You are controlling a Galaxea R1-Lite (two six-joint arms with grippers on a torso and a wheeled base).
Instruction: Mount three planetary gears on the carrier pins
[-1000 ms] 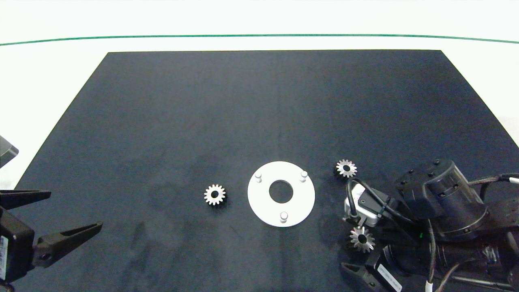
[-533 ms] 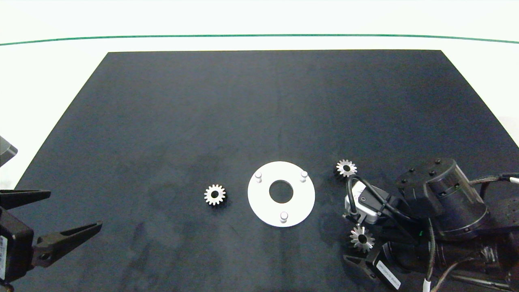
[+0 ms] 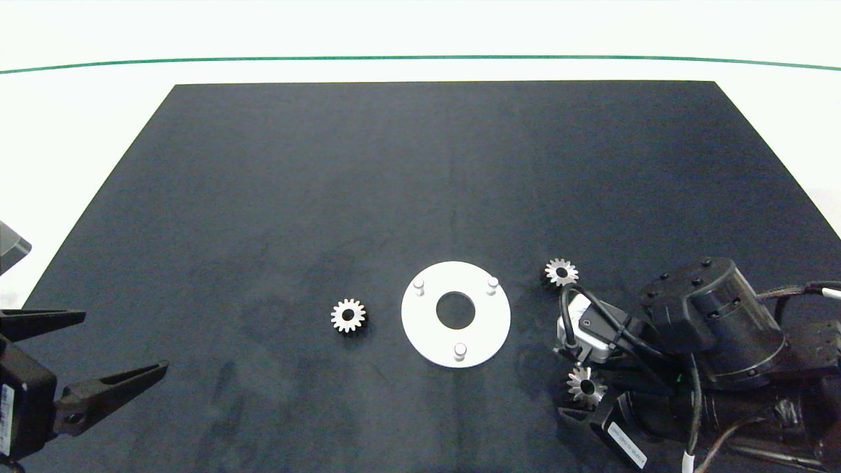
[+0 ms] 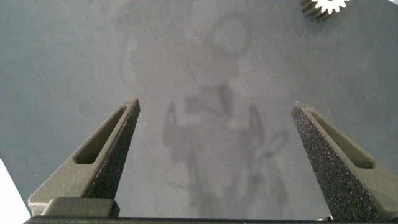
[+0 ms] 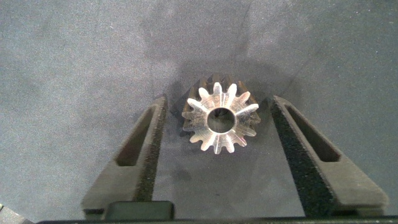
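Gear [image 5: 219,121] flat, bore up, between right tool [image 5: 217,134] fingers

black mat [image 3: 420,164] carries white disc [image 3: 486,341], three gears [image 3: 347,316].

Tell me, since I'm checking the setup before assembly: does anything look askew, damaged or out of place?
Nothing stands out. All three planetary gears lie flat on the dark mat, the carrier pins stand upright and bare, and the right gripper straddles one gear, fingers open. The left gripper waits open at the mat's edge.
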